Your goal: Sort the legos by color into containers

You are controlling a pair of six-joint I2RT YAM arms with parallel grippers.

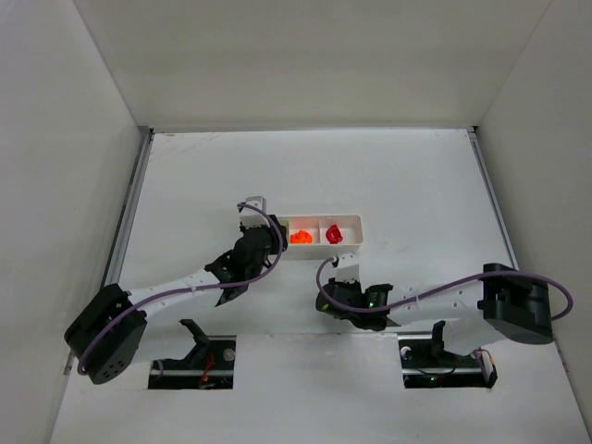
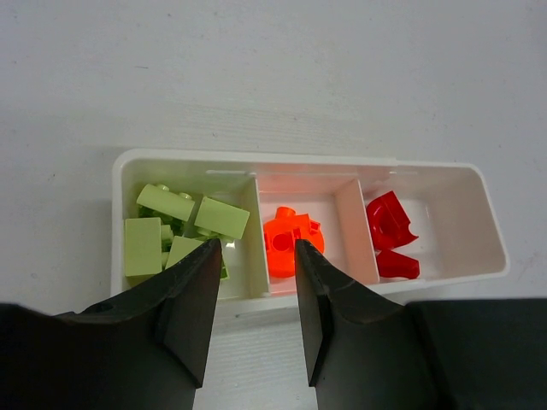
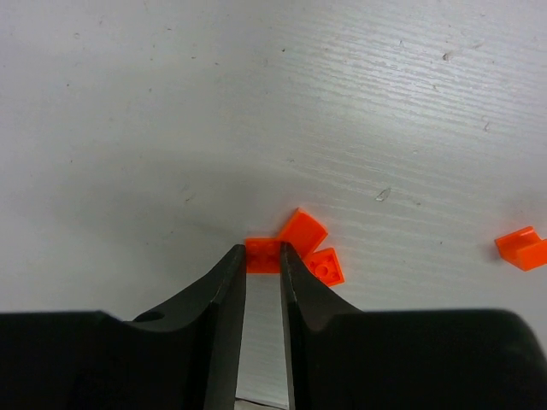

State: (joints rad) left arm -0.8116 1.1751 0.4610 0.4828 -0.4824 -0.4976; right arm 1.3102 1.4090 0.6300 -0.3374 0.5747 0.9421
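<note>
Right wrist view, first entry: right gripper (image 3: 262, 260), black, two-fingered, jaws drawn in to a narrow gap and set against both sides of a small orange plastic brick (image 3: 263, 249) lying flat on the white table (image 3: 171, 102). The grip appears to be taken low on the near edge so the piece can come away from its neighbours. Just beyond and to the right are two more orange bricks (image 3: 301, 229), touching the gripped one. A lone orange brick (image 3: 521, 248) sits well apart at the right edge. Left wrist view: left gripper (image 2: 255, 282), jaws apart and holding nothing, hovers over the near wall of a shallow white plastic tray (image 2: 299, 158), roughly above the divider between its left and middle compartments. It is probably waiting there, out of the other arm's way. Tray contents: pale yellow-green bricks (image 2: 184, 226) in the left compartment, an orange piece (image 2: 291, 239) in the middle, red pieces (image 2: 389, 222) on the right. By colour, the gripped brick belongs in the middle. Top external view: the tray lies mid-table, beyond the right gripper.
</note>
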